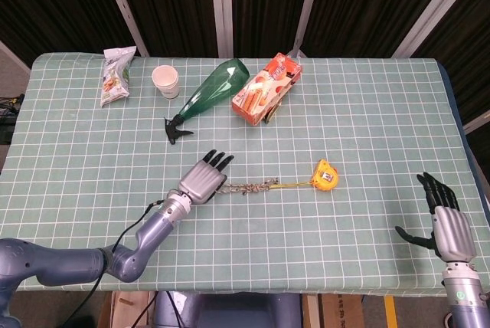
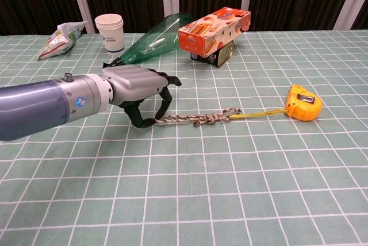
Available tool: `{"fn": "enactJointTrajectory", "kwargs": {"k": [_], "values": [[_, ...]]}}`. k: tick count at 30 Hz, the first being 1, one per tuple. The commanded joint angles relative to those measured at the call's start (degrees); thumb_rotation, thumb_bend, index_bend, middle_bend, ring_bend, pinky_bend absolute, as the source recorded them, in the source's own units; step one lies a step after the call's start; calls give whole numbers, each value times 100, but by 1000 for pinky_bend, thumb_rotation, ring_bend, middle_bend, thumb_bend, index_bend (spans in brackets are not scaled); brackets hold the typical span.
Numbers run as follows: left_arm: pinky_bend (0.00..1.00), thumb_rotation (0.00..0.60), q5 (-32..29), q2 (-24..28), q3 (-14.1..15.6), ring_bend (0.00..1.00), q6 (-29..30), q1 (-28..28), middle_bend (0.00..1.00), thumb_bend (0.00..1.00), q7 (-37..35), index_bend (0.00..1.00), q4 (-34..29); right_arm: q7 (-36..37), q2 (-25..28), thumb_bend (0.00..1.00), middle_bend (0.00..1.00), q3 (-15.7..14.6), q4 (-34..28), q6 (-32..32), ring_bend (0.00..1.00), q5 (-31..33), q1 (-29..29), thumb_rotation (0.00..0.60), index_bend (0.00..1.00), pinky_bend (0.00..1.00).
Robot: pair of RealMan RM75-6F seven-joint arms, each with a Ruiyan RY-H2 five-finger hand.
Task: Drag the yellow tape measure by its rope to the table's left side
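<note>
The yellow tape measure (image 1: 325,175) (image 2: 303,102) lies right of the table's middle. A thin yellow strap joins it to a braided rope (image 1: 246,188) (image 2: 195,119) that runs left along the cloth. My left hand (image 1: 204,178) (image 2: 135,88) arches over the rope's left end, which it pinches between the thumb and a bent finger just above the cloth. My right hand (image 1: 447,221) hovers open at the table's front right edge, far from the tape measure; the chest view does not show it.
At the back stand a green bottle (image 1: 208,94) lying on its side, an orange snack box (image 1: 266,88), a paper cup (image 1: 165,81) and a snack bag (image 1: 116,75). The checked cloth (image 1: 76,159) spreads out left of my left hand.
</note>
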Motion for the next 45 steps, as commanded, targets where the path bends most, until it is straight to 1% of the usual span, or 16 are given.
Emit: {"fn": "enactJointTrajectory", "kwargs": {"k": [1,6,10,14,21,27,32,36,45], "values": [[0,600,126,120,-3,0,114,65,7,542,-63,587,-132,4,2,182,0,-1,-2,-2,0,0,-1,600,0,0],[0,600,366,347,23,0,333,211,10,542,-189,592,-365,5,5,183,0,0,-1,4,0,-3,-3,600,0,0],[0,600,606,738,115,0,627,446,16,542,-287,600,-692,-8,1,183,0,-6,2,10,0,-15,-5,600,0,0],[0,600,873,1048,201,0,898,676,20,542,-416,599,-881,-39,-7,183,0,-14,7,34,0,-50,-7,600,0,0],[0,600,1187,1513,329,0,1270,1089,24,542,-732,602,-1102,-77,-24,183,0,-20,19,60,0,-75,-10,600,0,0],[0,600,1451,2137,532,0,1646,1580,25,542,-995,603,-1197,-111,-37,182,0,-26,18,92,0,-107,-15,600,0,0],[0,600,1447,2574,610,0,1836,1948,28,542,-1256,603,-1033,-137,-49,183,0,-36,17,110,0,-142,-15,600,0,0],[0,600,1331,2893,627,0,1957,2246,29,542,-1503,603,-751,-165,-68,183,0,-35,19,119,0,-157,-8,600,0,0],[0,600,976,3339,491,0,1938,2739,34,542,-1953,603,151,-235,-119,183,0,-52,2,105,0,-202,21,600,0,0]]}}
